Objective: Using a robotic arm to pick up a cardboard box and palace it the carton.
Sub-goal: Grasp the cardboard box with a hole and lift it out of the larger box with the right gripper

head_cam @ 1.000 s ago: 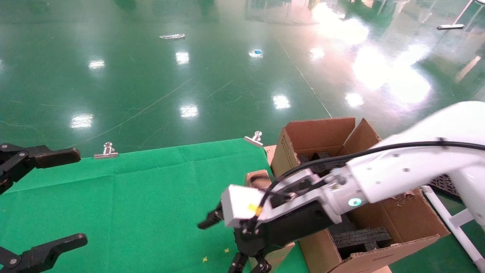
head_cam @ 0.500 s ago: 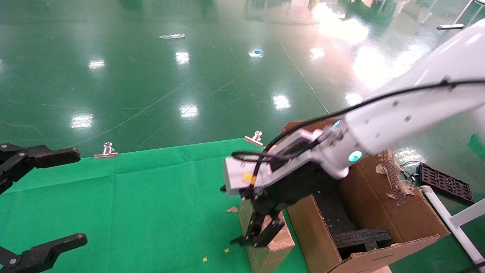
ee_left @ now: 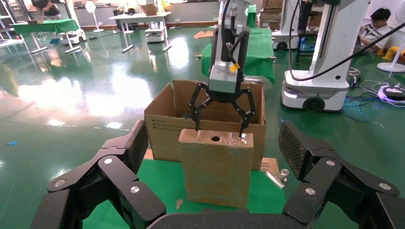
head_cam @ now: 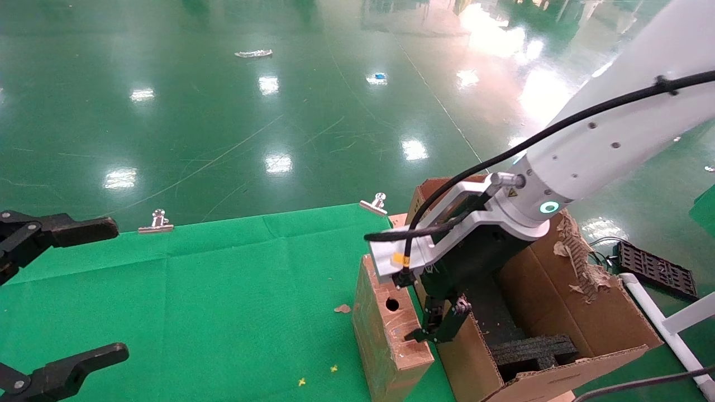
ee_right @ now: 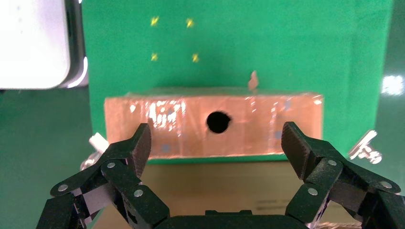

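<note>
The cardboard box [head_cam: 385, 335] stands upright on the green cloth, its narrow taped top face with the round hole [head_cam: 392, 305] turned up. It also shows in the left wrist view [ee_left: 215, 171] and the right wrist view [ee_right: 181, 129]. The robotic arm [head_cam: 592, 156] reaches down from the right. Its right gripper [head_cam: 439, 328] is open and empty. It hangs just beside the box's top, over the gap between the box and the carton [head_cam: 586, 329]. The right gripper also shows in the right wrist view [ee_right: 219, 145] and the left wrist view [ee_left: 220, 125]. My left gripper [head_cam: 120, 287] is open and parked at the far left, and it also shows in the left wrist view [ee_left: 213, 143].
Black foam inserts [head_cam: 533, 352] sit inside the carton, whose far flap is torn [head_cam: 575, 251]. Two metal clips [head_cam: 156, 221] [head_cam: 375, 204] hold the cloth's far edge. A cardboard scrap [head_cam: 342, 308] lies left of the box. A black grid [head_cam: 656, 268] and a white tube [head_cam: 670, 335] lie right of the carton.
The right arm has swung right, from over the cloth to beside the box's top. The box's top face with its hole has come into view. The left gripper has not moved.
</note>
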Robot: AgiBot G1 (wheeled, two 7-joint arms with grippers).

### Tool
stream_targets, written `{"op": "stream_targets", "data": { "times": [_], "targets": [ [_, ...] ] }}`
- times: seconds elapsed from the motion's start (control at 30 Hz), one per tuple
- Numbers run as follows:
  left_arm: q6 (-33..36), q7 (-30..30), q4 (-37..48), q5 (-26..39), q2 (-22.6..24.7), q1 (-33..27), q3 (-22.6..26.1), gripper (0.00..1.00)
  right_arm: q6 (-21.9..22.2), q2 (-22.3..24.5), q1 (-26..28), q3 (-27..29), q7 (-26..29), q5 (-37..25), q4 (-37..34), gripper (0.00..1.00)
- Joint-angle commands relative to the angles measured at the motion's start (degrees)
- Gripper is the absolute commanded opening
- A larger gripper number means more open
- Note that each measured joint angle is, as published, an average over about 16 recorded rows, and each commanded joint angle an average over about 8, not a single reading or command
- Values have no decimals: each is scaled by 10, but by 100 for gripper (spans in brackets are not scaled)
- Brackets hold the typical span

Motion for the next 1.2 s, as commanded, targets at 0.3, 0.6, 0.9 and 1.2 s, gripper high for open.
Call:
{"op": "stream_targets", "data": {
  "times": [0.3,0.6,0.9,1.2],
  "targets": [
    [0,0,0,0,0,0,0,100,8,-32,55,-98,36,5,0,100],
    [0,0,0,-1,0,0,1,100,29,-39,96,-131,165,-2,-6,100],
    [0,1,0,-1,0,0,1,100,20,-47,97,-142,403,37,-72,100],
    [-1,1,0,-1,-1,0,1,100,8,-79,79,-162,465,68,-163,100]
  ]
}}
